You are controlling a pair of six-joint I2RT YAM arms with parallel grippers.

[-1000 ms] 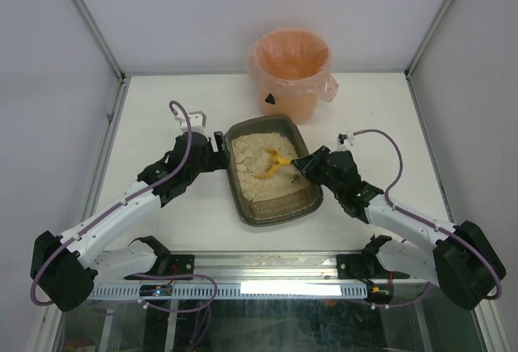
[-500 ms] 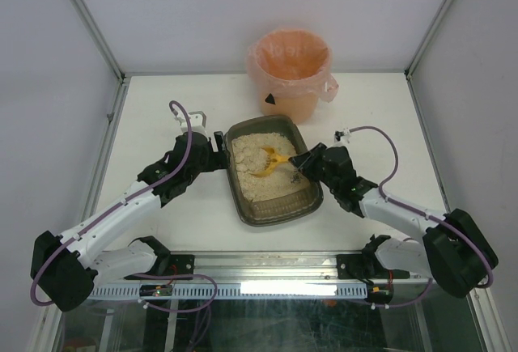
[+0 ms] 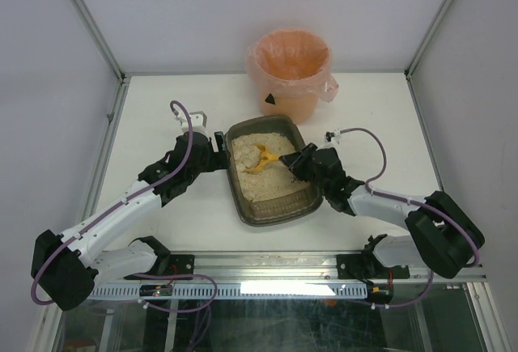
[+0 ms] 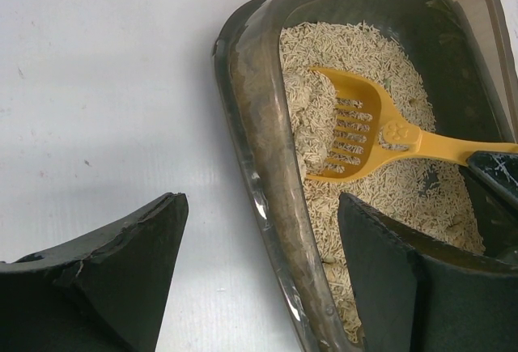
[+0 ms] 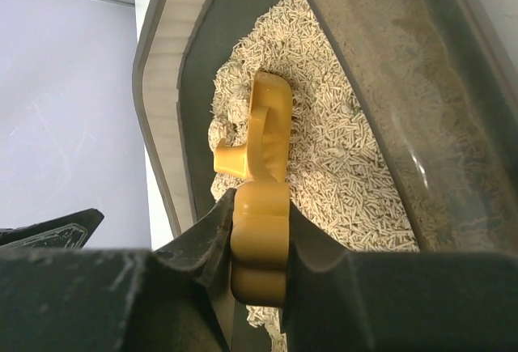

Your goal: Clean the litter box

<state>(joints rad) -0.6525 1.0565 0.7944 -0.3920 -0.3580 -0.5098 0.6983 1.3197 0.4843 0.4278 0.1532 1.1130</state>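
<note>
Litter box (image 3: 279, 218) sat near the middle of the tabletop (image 3: 162, 109), a little toward the far edge, with the bag-lined bucket (image 3: 290, 69) just beyond it at the far edge. Left claw (image 4: 261, 206) stood with its jaws apart, straddling the box's left wall: 1 finger over the bare tabletop outside, the other over the litter (image 4: 388, 198) inside. Whether either finger pressed the wall could not be told, so I judged it a brace at most, not a grip. Right claw (image 5: 259, 239) was clamped on the handle of the yellow scoop (image 4: 356, 129). The scoop's slotted head lay low in the litter toward the box's far-left part, with a heap of pellets piled on its front edge against the left wall. Judgement on progress: the sifting step was in hand, with 1 load gathered but not lifted clear of the box. Left to do, as I read it: raise the scoop, let loose pellets drop through the slots, carry the remainder over to the bucket, tip it, then work the rest of the bed. Whether the bucket held anything could not be told from the top view. A dark patch showed in the litter near the scoop's neck; waste or bare floor, unclear.
</note>
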